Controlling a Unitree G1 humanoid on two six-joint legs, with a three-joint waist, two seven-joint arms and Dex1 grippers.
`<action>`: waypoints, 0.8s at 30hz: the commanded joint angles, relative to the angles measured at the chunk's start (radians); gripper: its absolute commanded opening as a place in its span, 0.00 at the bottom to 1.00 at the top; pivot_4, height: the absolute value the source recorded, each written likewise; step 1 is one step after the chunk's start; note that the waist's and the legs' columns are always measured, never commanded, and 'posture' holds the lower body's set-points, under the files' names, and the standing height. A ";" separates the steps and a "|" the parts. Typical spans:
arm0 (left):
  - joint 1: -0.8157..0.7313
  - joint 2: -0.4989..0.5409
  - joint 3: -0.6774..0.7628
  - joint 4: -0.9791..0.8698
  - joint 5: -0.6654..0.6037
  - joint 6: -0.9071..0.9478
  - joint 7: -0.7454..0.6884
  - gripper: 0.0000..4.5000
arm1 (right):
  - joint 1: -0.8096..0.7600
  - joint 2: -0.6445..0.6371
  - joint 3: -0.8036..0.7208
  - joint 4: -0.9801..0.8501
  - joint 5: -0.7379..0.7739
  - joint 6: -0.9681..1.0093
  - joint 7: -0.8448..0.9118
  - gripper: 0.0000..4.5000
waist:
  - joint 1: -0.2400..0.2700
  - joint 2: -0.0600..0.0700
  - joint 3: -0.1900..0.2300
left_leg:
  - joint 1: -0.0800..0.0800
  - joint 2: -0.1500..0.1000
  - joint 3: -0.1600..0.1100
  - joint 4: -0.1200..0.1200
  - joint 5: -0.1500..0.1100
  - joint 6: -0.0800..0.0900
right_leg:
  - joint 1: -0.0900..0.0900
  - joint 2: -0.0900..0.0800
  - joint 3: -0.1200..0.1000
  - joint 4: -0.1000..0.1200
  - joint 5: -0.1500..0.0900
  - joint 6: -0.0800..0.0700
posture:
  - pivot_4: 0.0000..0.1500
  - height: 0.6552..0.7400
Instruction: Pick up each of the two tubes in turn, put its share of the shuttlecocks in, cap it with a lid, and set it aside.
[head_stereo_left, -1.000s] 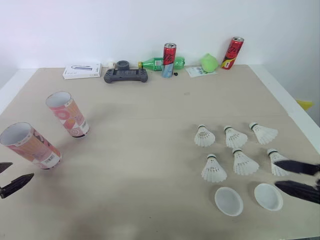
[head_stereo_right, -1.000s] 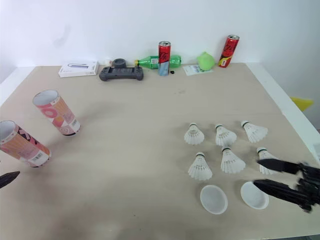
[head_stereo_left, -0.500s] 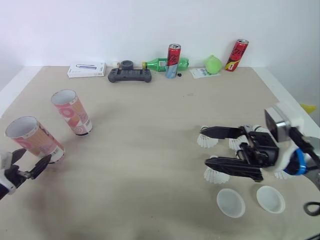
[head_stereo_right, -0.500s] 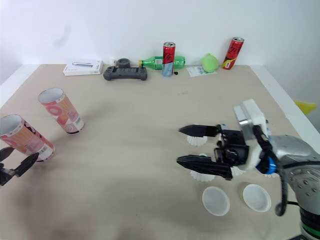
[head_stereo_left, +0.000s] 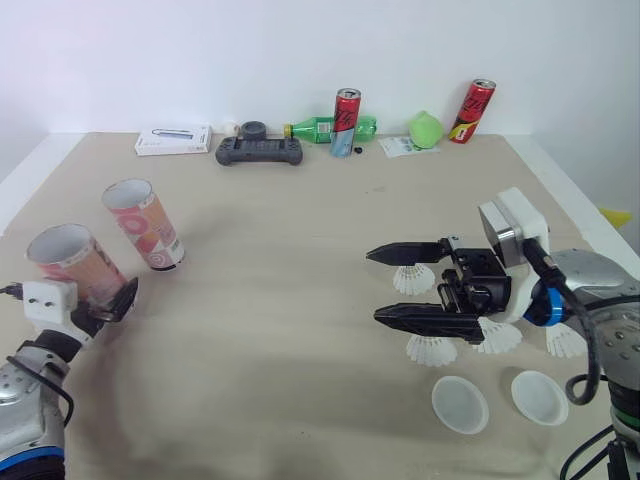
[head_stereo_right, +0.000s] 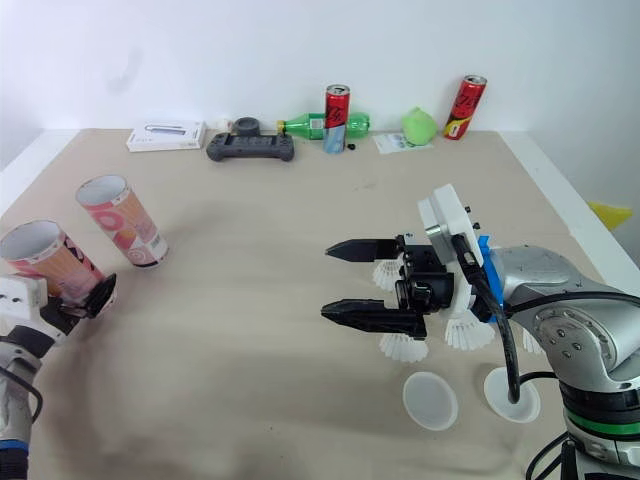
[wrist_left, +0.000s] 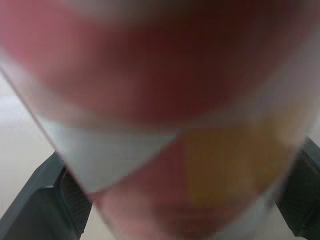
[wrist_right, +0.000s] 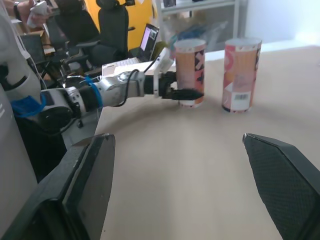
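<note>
Beige bench (head_stereo_left: 300, 230): near tube (head_stereo_left: 70, 262) stands upright at front-left w/ my left hand (head_stereo_left: 108, 300) at its base, can't tell if it's gripping. 2nd tube (head_stereo_left: 145, 222) just beyond it. My right hand (head_stereo_left: 374, 285) hangs wide open over shuttlecocks (head_stereo_left: 412, 278), w/ two lids (head_stereo_left: 459, 403) nearer me.

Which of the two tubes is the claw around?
The nearer orange-patterned tube, between the left claw fingers; the pink tube stands free behind it.
</note>
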 joint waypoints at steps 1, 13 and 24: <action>-0.015 -0.003 -0.013 0.034 0.022 -0.063 0.050 1.00 | -0.016 -0.005 -0.010 -0.007 0.002 -0.010 0.014 0.97 | -0.001 0.000 0.000 | 0.000 0.000 0.000 0.000 0.000 0.000 | 0.000 0.000 0.000 0.000 0.000 0.000 | 1.00 1.00; 0.019 0.007 -0.038 0.004 -0.013 -0.052 0.060 0.68 | 0.037 -0.014 -0.021 -0.024 -0.025 -0.015 0.020 1.00 | 0.000 0.000 0.000 | 0.000 0.001 0.000 0.000 0.000 0.000 | 0.000 0.001 -0.002 0.000 0.001 0.000 | 1.00 1.00; 0.404 0.189 -0.140 -0.542 -0.099 0.237 -0.157 0.68 | 0.422 0.088 -0.127 -0.184 -0.275 -0.151 -0.266 1.00 | 0.000 -0.002 -0.002 | 0.000 0.002 0.002 -0.001 -0.001 -0.002 | -0.002 0.001 0.001 0.000 -0.001 -0.002 | 1.00 1.00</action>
